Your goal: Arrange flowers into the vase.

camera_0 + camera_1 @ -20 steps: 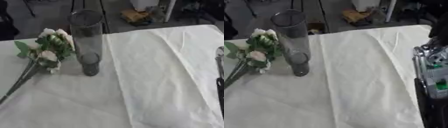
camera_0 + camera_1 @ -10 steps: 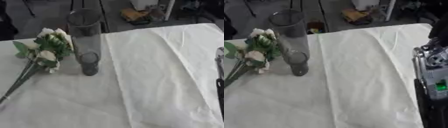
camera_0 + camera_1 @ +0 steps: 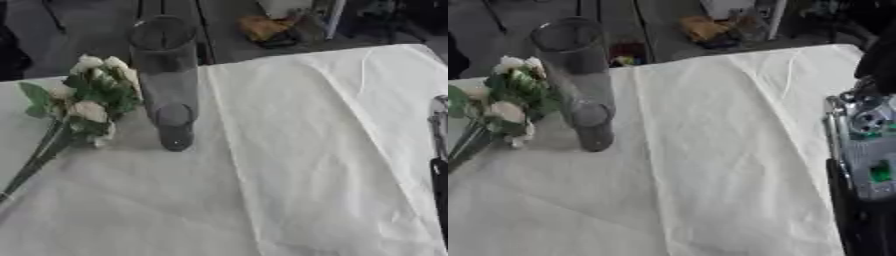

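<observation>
A tall clear glass vase (image 3: 166,80) stands upright near the far left part of the table (image 3: 289,150), which is draped in a creased cream cloth (image 3: 710,140). The vase is empty, its dark round base showing through the glass. Just beside it, toward the table's left edge, lies a bunch of flowers (image 3: 87,100): white blooms and green leaves at the far end, close against the vase wall, with the stems (image 3: 35,160) running toward the near left corner, where they are cut off by the picture's edge. Whether the leaves actually touch the glass is hard to tell.

At the table's right edge a silver and black part of the robot's right arm (image 3: 868,165) rises into the right eye view, bearing a small green mark; only a thin sliver of it shows in the left eye view. The right hand itself cannot be made out, so the set of its fingers cannot be told. The left hand shows in neither view.

Beyond the table's far edge, dark floor and a blurred yellowish object (image 3: 262,27) are visible.
</observation>
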Tool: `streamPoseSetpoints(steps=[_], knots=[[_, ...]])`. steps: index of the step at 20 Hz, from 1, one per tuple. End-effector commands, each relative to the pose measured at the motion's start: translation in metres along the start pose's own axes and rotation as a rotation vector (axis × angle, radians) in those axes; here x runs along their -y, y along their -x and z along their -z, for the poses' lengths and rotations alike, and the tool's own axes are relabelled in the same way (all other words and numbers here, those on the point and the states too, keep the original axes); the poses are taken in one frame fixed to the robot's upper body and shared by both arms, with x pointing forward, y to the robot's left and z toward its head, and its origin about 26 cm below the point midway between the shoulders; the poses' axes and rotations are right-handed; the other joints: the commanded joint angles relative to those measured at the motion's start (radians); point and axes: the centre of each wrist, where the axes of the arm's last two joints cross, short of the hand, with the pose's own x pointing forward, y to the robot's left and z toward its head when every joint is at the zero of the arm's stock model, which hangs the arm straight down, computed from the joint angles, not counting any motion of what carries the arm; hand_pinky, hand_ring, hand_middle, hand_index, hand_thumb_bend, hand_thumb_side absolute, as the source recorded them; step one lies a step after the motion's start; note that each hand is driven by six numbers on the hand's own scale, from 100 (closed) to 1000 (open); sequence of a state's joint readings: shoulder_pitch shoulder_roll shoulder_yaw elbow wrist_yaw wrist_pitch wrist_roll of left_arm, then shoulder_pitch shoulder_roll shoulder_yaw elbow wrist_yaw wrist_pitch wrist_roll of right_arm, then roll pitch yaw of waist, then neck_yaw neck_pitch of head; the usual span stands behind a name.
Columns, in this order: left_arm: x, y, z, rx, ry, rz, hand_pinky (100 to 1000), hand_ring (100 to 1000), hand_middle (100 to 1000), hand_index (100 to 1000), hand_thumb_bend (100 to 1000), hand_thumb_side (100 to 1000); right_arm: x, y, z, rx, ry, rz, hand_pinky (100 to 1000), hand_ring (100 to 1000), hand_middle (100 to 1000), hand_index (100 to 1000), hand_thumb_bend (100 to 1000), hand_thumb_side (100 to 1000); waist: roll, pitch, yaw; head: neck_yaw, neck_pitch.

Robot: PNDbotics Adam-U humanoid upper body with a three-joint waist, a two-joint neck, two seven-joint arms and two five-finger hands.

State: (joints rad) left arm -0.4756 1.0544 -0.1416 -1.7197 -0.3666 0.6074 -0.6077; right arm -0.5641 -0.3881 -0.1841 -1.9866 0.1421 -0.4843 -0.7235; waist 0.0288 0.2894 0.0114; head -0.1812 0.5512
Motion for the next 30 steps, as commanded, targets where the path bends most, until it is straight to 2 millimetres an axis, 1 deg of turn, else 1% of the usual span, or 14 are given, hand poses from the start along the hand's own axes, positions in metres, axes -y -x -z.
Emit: streamPoseSetpoints(steps=[1,2,3,6,8,13,16,19,21,26,30], knots=[[-0.007,-0.003,0.005,-0.026,0.003,0.008,768,874,956,1000,516,747,-0.004,-0.004,0.008,0.033,0.01,0.027,708,805,776,843,100,831,0.002,-0.013,-0.003,0.002,-0.017],[-0.006,-0.003,0.009,-0.023,-0.001,0.015,765,871,954,1000,488,750,-0.004,-0.004,0.008,0.033,0.01,0.028,708,805,776,843,100,825,0.002,-0.013,-0.005,0.003,-0.019],[-0.005,-0.004,0.013,-0.02,-0.007,0.02,762,867,952,1000,481,750,-0.004,-0.004,0.008,0.033,0.011,0.029,709,805,776,843,100,821,0.003,-0.012,-0.006,0.003,-0.02],[-0.001,-0.006,0.026,-0.018,-0.017,0.028,761,863,948,1000,478,746,-0.004,-0.004,0.008,0.031,0.011,0.03,709,806,777,844,100,821,0.004,-0.009,-0.009,0.003,-0.022],[0.003,-0.008,0.034,-0.014,-0.021,0.028,741,848,938,1000,471,741,-0.004,-0.004,0.007,0.03,0.011,0.031,710,806,776,844,100,819,0.005,-0.007,-0.01,0.004,-0.022],[0.012,-0.018,0.054,-0.006,-0.052,0.008,639,760,904,986,439,698,-0.005,-0.004,0.007,0.027,0.013,0.034,711,807,776,844,100,818,0.005,-0.003,-0.016,0.006,-0.021],[0.017,-0.025,0.067,0.005,-0.059,-0.018,626,728,900,978,430,687,-0.006,-0.004,0.007,0.026,0.013,0.038,712,807,776,844,100,819,0.004,-0.001,-0.02,0.007,-0.023],[0.021,-0.033,0.076,0.028,-0.06,-0.015,663,759,901,969,440,685,-0.007,-0.004,0.007,0.026,0.012,0.042,712,807,776,844,100,819,0.004,0.002,-0.026,0.007,-0.025],[0.022,-0.037,0.081,0.038,-0.061,-0.004,666,768,901,959,442,685,-0.007,-0.004,0.007,0.025,0.012,0.045,712,808,777,845,100,817,0.005,0.004,-0.03,0.008,-0.028],[0.022,-0.046,0.089,0.052,-0.076,0.006,650,759,895,933,427,683,-0.008,-0.004,0.006,0.023,0.011,0.05,714,809,777,846,100,815,0.008,0.011,-0.039,0.009,-0.032],[0.024,-0.05,0.097,0.047,-0.078,-0.013,635,747,890,931,406,684,-0.009,-0.004,0.006,0.02,0.013,0.052,714,810,777,846,100,808,0.011,0.015,-0.049,0.012,-0.039]])
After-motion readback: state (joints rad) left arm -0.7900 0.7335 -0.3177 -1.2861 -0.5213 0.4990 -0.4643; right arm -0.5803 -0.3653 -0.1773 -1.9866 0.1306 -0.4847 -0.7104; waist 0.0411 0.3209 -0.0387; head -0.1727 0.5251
